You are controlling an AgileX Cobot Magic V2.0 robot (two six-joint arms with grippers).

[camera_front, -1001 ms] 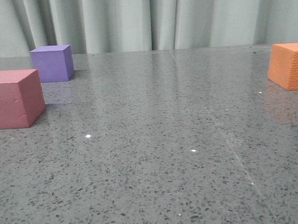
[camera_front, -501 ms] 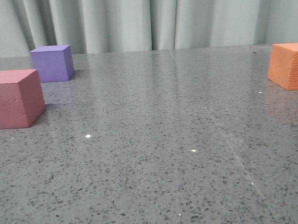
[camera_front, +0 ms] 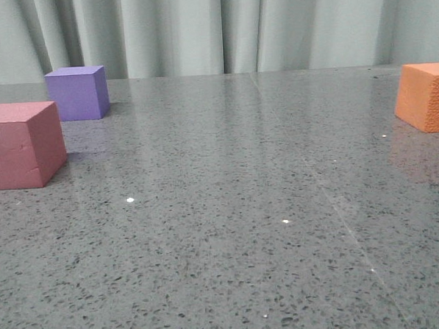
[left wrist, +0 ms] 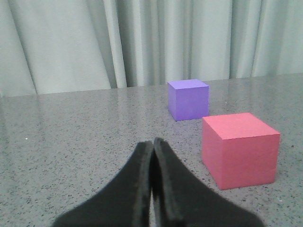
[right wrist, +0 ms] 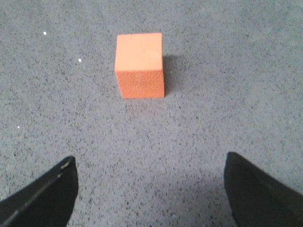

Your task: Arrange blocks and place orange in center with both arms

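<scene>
On a speckled grey desk point(camera_front: 229, 208), 3 foam cubes sit unarranged: textured orange foam cube point(right wrist: 140, 65) far right of smooth pink-red foam cube point(camera_front: 21, 144) and purple foam cube point(camera_front: 76, 92); left fingers point(left wrist: 152, 156) together, right fingers point(right wrist: 151, 189) apart, both empty.

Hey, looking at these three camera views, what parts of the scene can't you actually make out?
- Orange cube: right side cut off by the front view's edge.
- Pink-red cube: left side cut off by the same view's edge.
- Both arms: absent from the front view.
- Right gripper: only fingertip corners show.
- Left gripper: body below the frame.
</scene>
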